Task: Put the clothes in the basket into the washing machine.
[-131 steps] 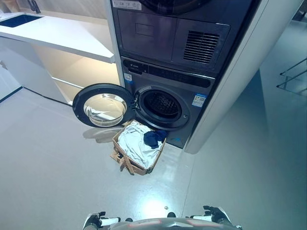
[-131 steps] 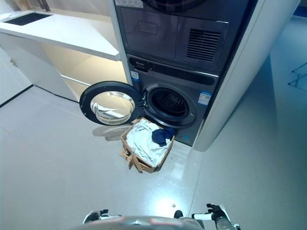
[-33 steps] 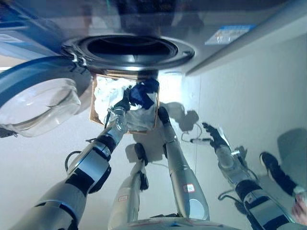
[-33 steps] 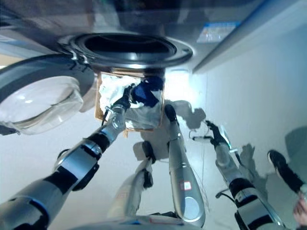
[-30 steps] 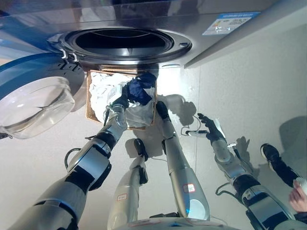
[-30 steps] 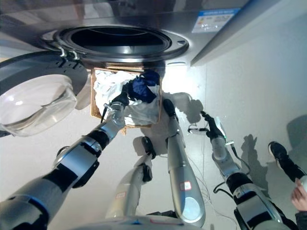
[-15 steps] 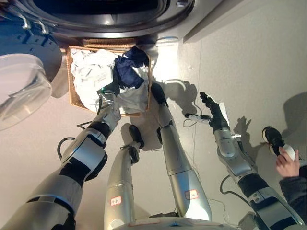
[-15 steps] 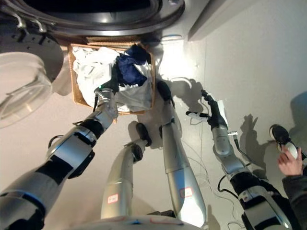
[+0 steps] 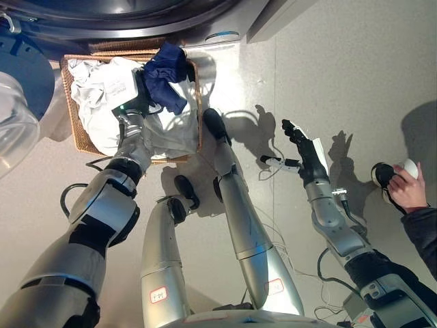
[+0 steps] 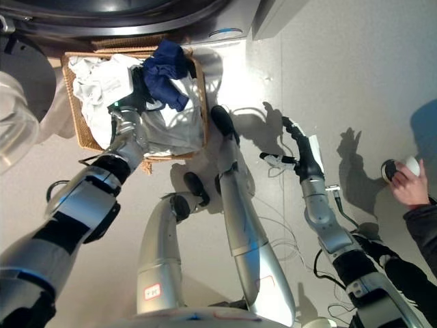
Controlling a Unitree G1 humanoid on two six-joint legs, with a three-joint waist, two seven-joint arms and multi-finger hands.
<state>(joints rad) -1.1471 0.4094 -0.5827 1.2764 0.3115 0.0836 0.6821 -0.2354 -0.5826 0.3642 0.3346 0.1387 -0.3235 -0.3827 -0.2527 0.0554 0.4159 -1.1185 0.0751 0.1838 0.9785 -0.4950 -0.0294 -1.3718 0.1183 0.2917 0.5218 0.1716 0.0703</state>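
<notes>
The wicker basket (image 9: 76, 130) sits on the floor (image 9: 341, 75) right against the washing machine (image 9: 136, 20), heaped with white clothes (image 9: 102, 89) and a dark blue garment (image 9: 164, 72) on top, so little room shows between pile and drum rim. The open door (image 9: 17, 116) closes off the basket's left side. The left hand (image 9: 133, 102) is down in the pile. To the right the floor lies bare around the spread right hand (image 9: 304, 147), with a person's hand (image 9: 404, 191) at the far right edge.
</notes>
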